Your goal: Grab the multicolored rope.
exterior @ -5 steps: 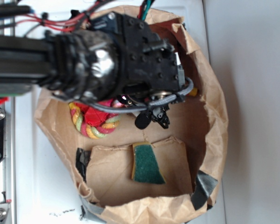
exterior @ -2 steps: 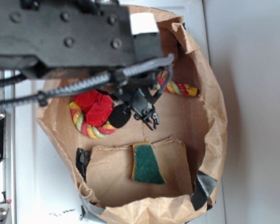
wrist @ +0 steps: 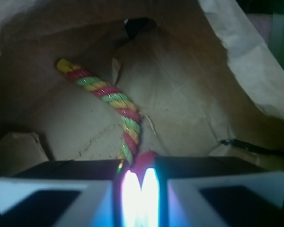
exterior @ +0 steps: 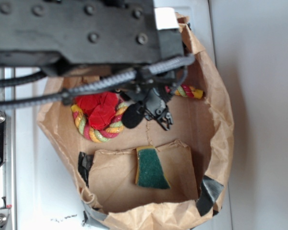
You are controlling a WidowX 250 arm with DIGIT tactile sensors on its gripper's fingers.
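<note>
Twisted cotton in red, yellow and pale green strands, the multicolored rope [exterior: 98,129] lies on the floor of a crumpled brown paper bag [exterior: 221,120], one part curled in a loop around a red paper-like wad [exterior: 100,108] and its far yellow-tipped end [exterior: 192,92] stretched toward the bag's wall. It looks soft, light and limp, so it should squash under the pads and sag on both sides of any hold; the twisted surface ought to give good friction. A pinch across the straight run between loop and tip seems the best place, clear of the wad. A flat green-and-yellow sponge [exterior: 151,167] lies on a folded flap, well apart from the rope. From the exterior view, the black arm hides much of the bag's upper part, and the gripper [exterior: 156,108] hangs over the rope's middle; whether its fingers are apart or together cannot be told there. The wrist view supplies that: the rope [wrist: 116,101] runs from its yellow tip diagonally right, then curves down toward two pale glowing fingers [wrist: 131,198], which stand nearly together with the rope's strands and a bit of red at their top edge, but they are well above it and hold nothing. That view shows neither the loop nor the sponge.
</note>
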